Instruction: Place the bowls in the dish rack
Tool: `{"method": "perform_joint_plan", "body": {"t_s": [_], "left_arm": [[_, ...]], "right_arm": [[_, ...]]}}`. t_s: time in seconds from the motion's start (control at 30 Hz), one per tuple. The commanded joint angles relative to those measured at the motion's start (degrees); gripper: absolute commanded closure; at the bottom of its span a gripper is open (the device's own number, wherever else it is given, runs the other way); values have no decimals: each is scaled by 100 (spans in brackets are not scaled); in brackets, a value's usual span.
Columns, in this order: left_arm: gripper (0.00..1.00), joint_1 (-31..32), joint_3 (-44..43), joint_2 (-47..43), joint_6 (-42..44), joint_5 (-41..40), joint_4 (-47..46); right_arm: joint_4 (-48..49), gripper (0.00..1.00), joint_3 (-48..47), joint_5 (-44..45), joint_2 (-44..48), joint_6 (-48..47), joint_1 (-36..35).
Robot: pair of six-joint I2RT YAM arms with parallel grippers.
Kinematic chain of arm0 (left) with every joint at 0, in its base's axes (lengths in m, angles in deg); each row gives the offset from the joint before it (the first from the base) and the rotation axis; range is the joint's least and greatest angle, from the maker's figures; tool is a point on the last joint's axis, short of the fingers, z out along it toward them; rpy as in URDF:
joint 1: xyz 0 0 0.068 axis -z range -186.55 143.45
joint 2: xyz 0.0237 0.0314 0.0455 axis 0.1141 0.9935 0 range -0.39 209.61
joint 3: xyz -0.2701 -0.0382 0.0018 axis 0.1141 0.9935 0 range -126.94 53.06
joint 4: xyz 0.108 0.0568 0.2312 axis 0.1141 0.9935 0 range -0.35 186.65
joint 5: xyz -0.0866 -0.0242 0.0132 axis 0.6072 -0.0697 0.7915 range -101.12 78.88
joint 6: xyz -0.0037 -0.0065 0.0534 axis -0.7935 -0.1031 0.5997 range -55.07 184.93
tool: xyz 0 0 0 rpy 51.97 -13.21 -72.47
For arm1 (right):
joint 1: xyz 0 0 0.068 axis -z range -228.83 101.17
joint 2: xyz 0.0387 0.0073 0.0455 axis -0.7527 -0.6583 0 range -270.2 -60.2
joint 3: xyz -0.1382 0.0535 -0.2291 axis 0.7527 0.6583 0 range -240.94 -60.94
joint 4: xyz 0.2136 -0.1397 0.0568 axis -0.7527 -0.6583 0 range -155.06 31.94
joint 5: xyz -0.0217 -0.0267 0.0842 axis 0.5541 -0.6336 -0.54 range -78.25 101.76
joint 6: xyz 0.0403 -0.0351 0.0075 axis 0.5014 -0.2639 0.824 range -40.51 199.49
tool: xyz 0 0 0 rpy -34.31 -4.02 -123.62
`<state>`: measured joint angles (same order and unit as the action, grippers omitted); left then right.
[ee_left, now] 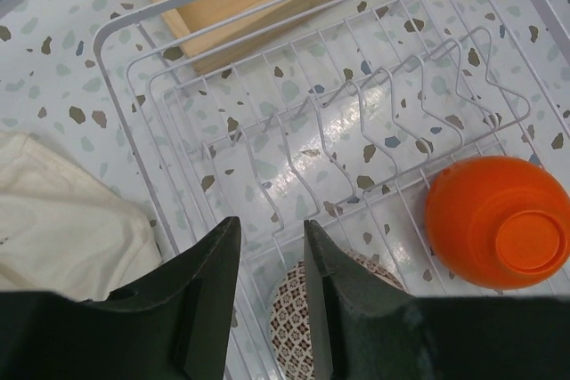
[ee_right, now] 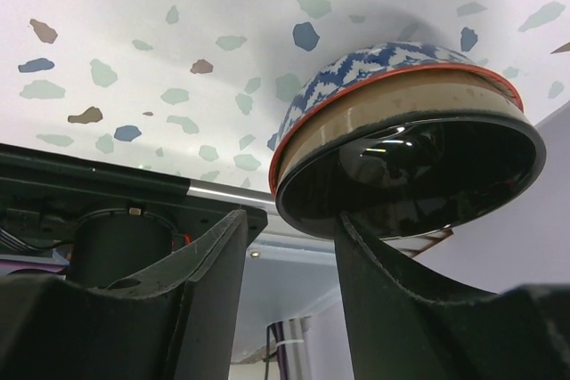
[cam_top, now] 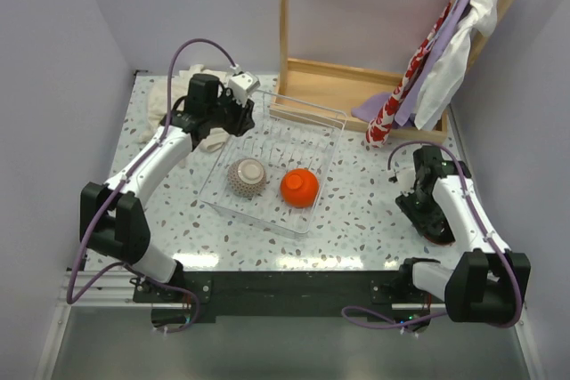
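Right pincer point(ee_right: 289, 220), jaws apart, sits at the rim of a dark bowl point(ee_right: 419, 175) nested in a blue-patterned bowl point(ee_right: 374, 73) on the table point(ee_right: 134, 24), near right. Left pincer point(ee_left: 272, 238), jaws apart and empty, hangs over the far left side of the dish rack point(ee_left: 312, 122). Inside the rack, a speckled bowl point(cam_top: 247, 177) and an orange bowl point(cam_top: 299, 187) lie upturned side by side.

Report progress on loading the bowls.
Done: speckled bowl and orange bowl sit in the rack. In hand: right gripper open at the rim of the bowl stack. Remaining: that stack; left gripper hangs open over the rack.
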<state>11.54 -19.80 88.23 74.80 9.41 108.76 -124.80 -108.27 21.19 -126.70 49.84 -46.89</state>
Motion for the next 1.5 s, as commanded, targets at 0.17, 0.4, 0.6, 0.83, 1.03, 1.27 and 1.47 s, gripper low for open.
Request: {"method": "perform_joint_plan", "body": {"t_s": [0.17, 0.4, 0.6, 0.83, 1.03, 1.27, 1.47], "left_arm": [[61, 213, -299, -2, 182, -111, -22], [61, 213, 95, -257, 156, -102, -241], [61, 204, 412, -486, 138, -50, -312], [61, 204, 360, -416, 42, 82, -408], [61, 204, 193, -310, -29, 117, -382], [60, 204, 114, -442, -55, 91, -400], [59, 134, 491, -951, -55, 56, -435]], "right_arm": [[-14, 58, -48, -424, -531, -269, 1203], [-225, 70, -127, -503, -408, -357, 1213], [-383, 93, -355, -583, -469, -384, 1213], [-910, 100, -935, -600, -136, -480, 1213], [-1104, 90, -998, -863, -100, -428, 1213], [-1113, 48, -1199, -1435, -468, 37, 1222], [-1087, 44, -1287, -1356, -715, 319, 1213]]}}
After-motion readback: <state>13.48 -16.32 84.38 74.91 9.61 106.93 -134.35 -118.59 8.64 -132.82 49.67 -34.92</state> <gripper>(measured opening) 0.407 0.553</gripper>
